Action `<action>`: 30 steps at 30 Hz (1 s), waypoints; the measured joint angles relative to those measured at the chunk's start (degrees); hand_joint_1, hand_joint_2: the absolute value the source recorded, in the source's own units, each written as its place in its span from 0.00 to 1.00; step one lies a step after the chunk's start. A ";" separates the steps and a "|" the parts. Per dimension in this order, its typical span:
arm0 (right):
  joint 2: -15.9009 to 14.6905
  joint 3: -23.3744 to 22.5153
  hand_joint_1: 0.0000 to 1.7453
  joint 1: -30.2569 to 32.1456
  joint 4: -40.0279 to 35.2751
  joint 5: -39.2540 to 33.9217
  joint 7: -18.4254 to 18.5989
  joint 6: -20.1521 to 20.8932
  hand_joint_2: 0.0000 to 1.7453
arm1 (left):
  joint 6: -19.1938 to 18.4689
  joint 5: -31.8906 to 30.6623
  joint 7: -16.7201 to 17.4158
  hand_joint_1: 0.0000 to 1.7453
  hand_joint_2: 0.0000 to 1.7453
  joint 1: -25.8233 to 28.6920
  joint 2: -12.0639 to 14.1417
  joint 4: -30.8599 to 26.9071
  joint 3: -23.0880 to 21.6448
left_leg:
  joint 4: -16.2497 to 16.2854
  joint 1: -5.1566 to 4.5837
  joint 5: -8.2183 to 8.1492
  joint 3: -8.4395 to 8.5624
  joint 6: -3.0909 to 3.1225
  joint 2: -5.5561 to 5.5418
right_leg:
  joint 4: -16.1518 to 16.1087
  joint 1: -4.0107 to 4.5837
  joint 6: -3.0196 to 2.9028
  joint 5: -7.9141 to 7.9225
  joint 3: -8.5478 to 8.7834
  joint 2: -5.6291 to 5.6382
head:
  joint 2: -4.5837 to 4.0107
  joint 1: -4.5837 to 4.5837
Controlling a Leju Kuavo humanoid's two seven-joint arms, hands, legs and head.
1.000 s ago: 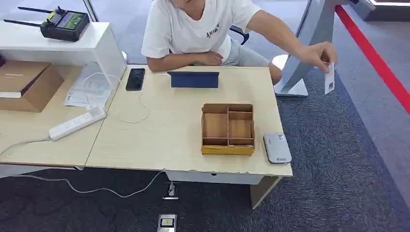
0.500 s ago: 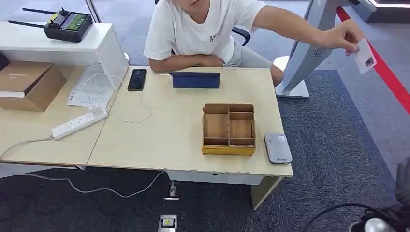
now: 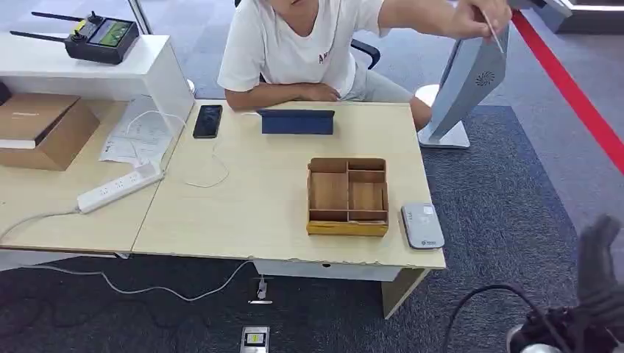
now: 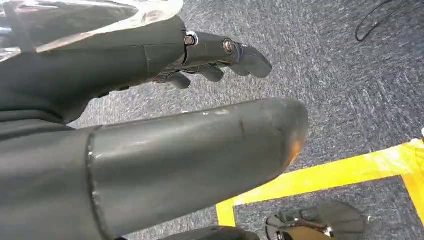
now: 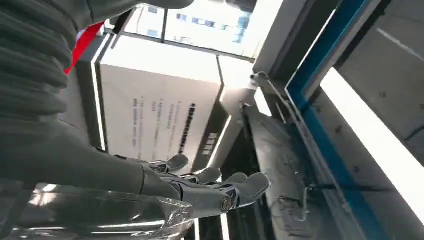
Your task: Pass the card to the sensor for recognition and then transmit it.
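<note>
A thin white card [image 3: 494, 32] is showing almost edge-on, so it is looking like a slim pale strip, and any print on it is too small to tell. A person's hand [image 3: 478, 16] is pinching it up in the air, well behind the wooden tray with four compartments [image 3: 347, 196] and off to that tray's right, in front of the tilted grey stand [image 3: 471, 84]. The small grey card reader with rounded corners [image 3: 422, 225] is lying flat on the light wooden table [image 3: 250, 198], just beside the tray on its right. The robot's right hand [image 3: 600, 268] is reaching up in the head view, well apart from the tray, low and to its right; in the right wrist view the dark fingers [image 5: 215, 187] are lying straight and a little apart, holding nothing. The robot's left hand [image 4: 165, 115] is hanging over grey carpet, with its fingers [image 4: 225, 52] stretched out, its thick thumb [image 4: 210, 145] apart from them, and nothing in it. A black phone [image 3: 207, 120] is lying on the table, far behind the tray to its left.
</note>
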 joint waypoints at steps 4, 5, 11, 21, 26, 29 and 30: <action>-1.51 5.33 0.00 -1.07 -0.06 10.69 10.33 0.24 1.00 | -0.18 -0.22 0.48 0.00 0.00 0.00 0.07 0.00 -0.04 | -0.04 0.01 0.01 -0.10 -0.01 -0.01 | 0.01 0.01 -0.01 0.00 0.04 0.01 | 0.00 0.00; -3.07 7.70 0.00 -2.96 0.88 14.23 17.45 1.18 1.00 | -0.26 -0.53 0.59 0.00 0.00 -0.01 0.15 0.00 -0.07 | -0.05 0.01 0.03 -0.09 -0.04 0.02 | 0.01 0.01 -0.07 0.05 -0.03 0.03 | 0.00 0.00; -13.01 22.86 0.00 -14.33 10.65 23.01 42.84 12.53 1.00 | -0.57 -1.86 0.94 0.00 0.00 -0.29 0.66 0.00 -0.15 | 0.01 -0.01 0.17 -0.15 -0.07 0.06 | 0.01 -0.01 -0.04 0.19 -0.10 0.10 | 0.00 0.02; -17.92 37.10 0.00 -28.62 26.97 23.25 47.84 20.37 1.00 | -1.01 -2.69 1.79 0.00 0.00 -0.34 1.11 -0.06 -0.92 | 0.01 0.06 0.17 -0.26 -0.11 0.01 | 0.03 0.06 -0.08 0.16 -0.30 0.09 | 0.00 0.00; -18.58 41.54 0.00 -32.89 33.29 22.72 48.63 20.50 1.00 | -1.18 -3.17 2.01 0.00 0.00 -0.33 1.20 -0.06 -1.40 | 0.01 0.05 0.17 -0.31 -0.11 0.02 | 0.03 0.05 -0.08 0.17 -0.35 0.09 | 0.00 0.00; -18.80 43.34 0.00 -34.81 36.22 22.59 48.78 19.98 1.00 | -1.18 -3.30 2.16 0.00 0.00 -0.33 1.33 -0.06 -1.49 | 0.02 0.05 0.17 -0.31 -0.11 0.02 | 0.03 0.05 -0.08 0.17 -0.37 0.09 | 0.00 0.02; -18.86 43.82 0.00 -35.33 37.05 22.55 48.87 19.87 1.00 | -1.18 -3.43 2.16 0.00 0.00 -0.33 1.36 -0.06 -1.51 | 0.02 0.05 0.17 -0.31 -0.11 0.02 | 0.03 0.05 -0.08 0.17 -0.37 0.09 | 0.00 0.00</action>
